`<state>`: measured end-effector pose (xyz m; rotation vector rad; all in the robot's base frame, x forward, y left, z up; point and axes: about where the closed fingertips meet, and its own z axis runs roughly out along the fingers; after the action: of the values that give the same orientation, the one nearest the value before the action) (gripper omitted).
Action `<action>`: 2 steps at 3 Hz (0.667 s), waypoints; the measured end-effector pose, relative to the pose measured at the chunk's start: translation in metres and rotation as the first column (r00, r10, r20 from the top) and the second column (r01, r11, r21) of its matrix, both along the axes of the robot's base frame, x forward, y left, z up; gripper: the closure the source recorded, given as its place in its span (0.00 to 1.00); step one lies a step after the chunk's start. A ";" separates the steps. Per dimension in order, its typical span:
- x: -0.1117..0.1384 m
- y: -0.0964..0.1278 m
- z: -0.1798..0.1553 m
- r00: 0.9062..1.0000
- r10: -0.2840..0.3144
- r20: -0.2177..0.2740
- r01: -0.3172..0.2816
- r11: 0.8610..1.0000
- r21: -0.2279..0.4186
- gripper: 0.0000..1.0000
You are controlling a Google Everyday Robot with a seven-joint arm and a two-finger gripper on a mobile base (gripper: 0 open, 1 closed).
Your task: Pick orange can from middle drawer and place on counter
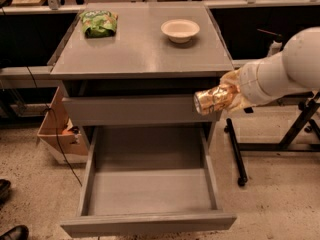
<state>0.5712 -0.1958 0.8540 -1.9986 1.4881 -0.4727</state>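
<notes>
Gripping the orange can (210,100) sideways, fingers clamped around it, the gripper (229,93) hung at the cabinet's right edge, just below the counter (140,54). That placement probably kept the can clear of the open middle drawer (150,190) and ready to lift over the edge. One can showed, plus one green snack bag (98,23) and one white bowl (180,30) on the counter.

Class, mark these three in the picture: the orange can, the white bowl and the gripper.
orange can (212,99), camera view, on its patterned side.
white bowl (180,29), camera view, on its bare inside.
gripper (231,91), camera view, between its fingers clamping the can, beside the upper drawer front (135,110).
</notes>
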 end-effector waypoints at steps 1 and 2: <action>-0.007 -0.013 0.053 0.997 -0.013 0.082 0.011 1.000 0.019 1.00; -0.006 -0.013 0.056 0.996 -0.012 0.087 0.011 1.000 0.021 1.00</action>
<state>0.5649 -0.2088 0.9095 -1.9297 1.4464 -0.5396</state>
